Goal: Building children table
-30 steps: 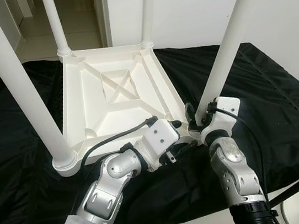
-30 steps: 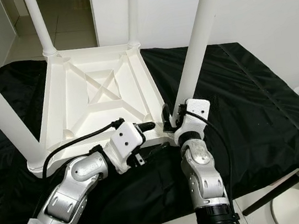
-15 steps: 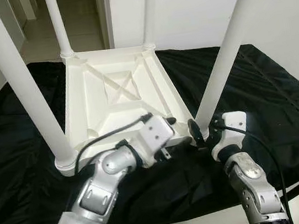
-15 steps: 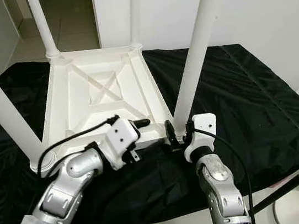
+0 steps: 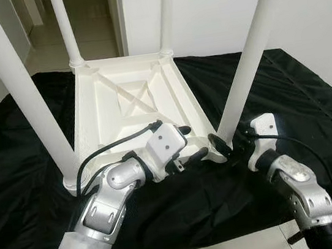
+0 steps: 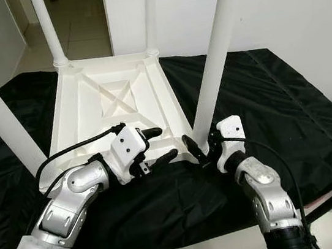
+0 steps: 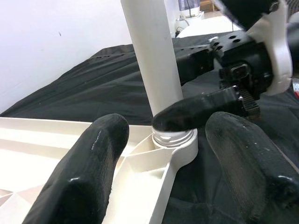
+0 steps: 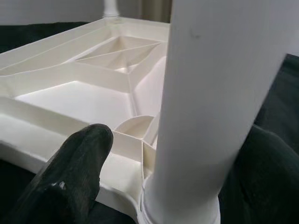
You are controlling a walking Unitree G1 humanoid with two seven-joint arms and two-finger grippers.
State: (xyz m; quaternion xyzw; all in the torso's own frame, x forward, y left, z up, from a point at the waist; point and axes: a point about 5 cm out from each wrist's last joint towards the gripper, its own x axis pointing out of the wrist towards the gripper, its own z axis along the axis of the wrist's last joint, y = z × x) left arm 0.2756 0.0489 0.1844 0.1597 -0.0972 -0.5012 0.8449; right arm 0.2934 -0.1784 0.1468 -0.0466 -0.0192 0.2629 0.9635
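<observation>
Your upturned white plastic table [image 5: 128, 108] lies on a creased black cloth [image 5: 311, 104] (pale tiled floor and white walls beyond), ribbed underside up, four smooth round legs standing. Your left gripper [image 5: 188, 144] spreads wide at the near edge. Your right gripper [image 6: 199, 148] straddles the near right leg [image 6: 211, 74], fingers apart.

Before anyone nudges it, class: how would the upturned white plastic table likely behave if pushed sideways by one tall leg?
The table probably feels light, being thin ribbed plastic. It likely slides rather than tips, since its broad top lies flat on the black cloth. The near right leg may wobble: threads show at its socket in the left wrist view, and the right gripper has its jaws around its base.
</observation>
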